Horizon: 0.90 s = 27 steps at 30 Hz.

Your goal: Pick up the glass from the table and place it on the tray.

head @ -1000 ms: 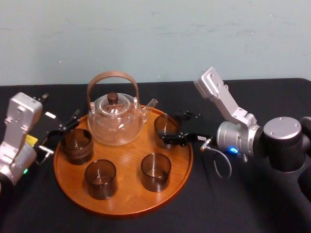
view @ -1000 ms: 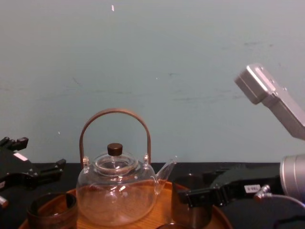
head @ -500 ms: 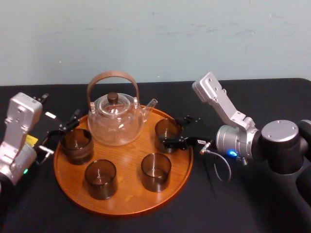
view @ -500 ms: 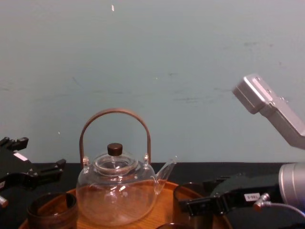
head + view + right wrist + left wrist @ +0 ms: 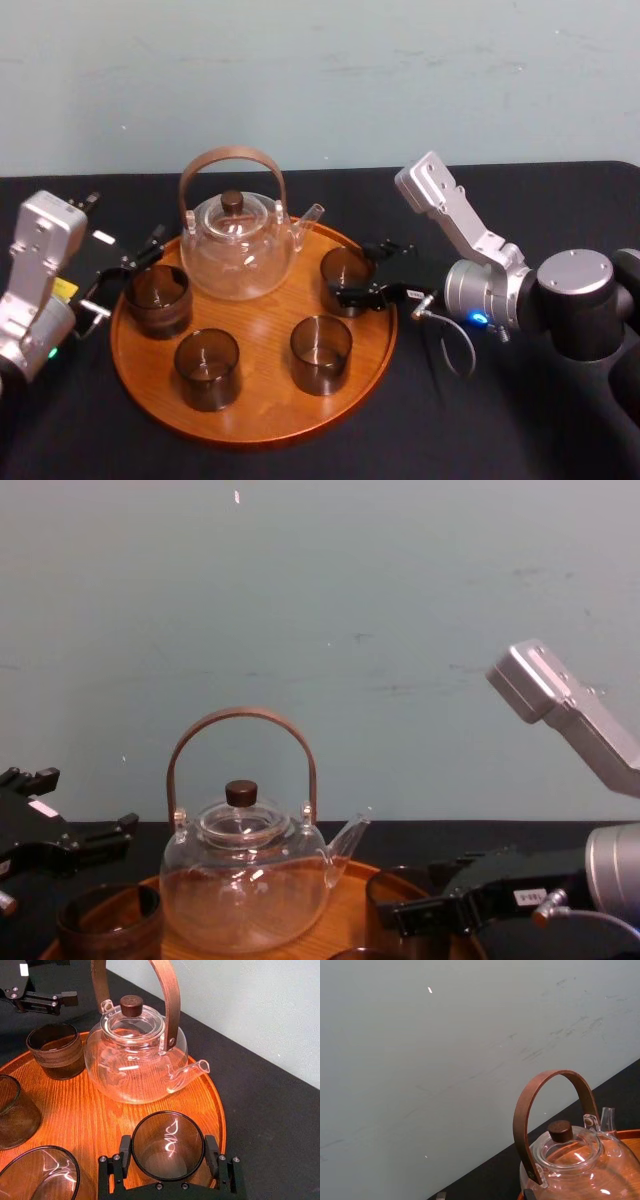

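Lowering the glass (image 5: 347, 262) onto the tray (image 5: 255, 410) with the right gripper (image 5: 352, 268), and lower again than half a second back: base sunk below the bottom edge of the chest view, where a second ago hung well clear of the wood. Down at about two o'clock on the tray now, just off the spout of the glass teapot (image 5: 238, 250), base seemingly on the grain or barely above it, too close to call from these angles. Still clamped, going by the right wrist view: black fingers (image 5: 123, 1147) snug against either side of the glass wall, no gap to see. Means a carry as good as done, with only the letting go and a clean retreat toward three o'clock left, by the look of it. Worth minding on the way out: that spout at eleven o'clock of the glass, and the near-right glass (image 5: 321, 353) at four o'clock on the tray. More company on the wood too, near-left glass (image 5: 207, 368) at seven and left glass (image 5: 158, 298) between nine and ten. Parked over the black table (image 5: 450, 430) at the tray's nine o'clock edge, left gripper (image 5: 125, 275), jaws spread, holding nothing, unmoved throughout.
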{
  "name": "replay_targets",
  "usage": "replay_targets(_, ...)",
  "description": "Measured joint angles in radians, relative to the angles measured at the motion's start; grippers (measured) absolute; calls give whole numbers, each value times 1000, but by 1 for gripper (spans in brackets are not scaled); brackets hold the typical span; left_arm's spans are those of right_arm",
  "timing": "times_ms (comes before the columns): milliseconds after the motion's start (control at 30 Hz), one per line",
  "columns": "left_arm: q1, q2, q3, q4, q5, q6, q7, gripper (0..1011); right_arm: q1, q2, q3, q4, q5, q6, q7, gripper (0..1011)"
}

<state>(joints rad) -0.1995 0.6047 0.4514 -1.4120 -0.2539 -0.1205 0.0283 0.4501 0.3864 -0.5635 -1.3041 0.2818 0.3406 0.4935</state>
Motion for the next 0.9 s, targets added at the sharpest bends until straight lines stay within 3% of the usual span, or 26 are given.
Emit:
replay_targets(200,0,0,0,0,0,0,0,1001,0,0,0,0,1,0,0,1002)
replay_targets(767,0,0,0,0,0,0,0,1001,1,0,1,0,3,0,1,1002)
replay_targets(900,0,0,0,0,0,0,0,1001,-15,18,14,-22,18,-3,18,1002)
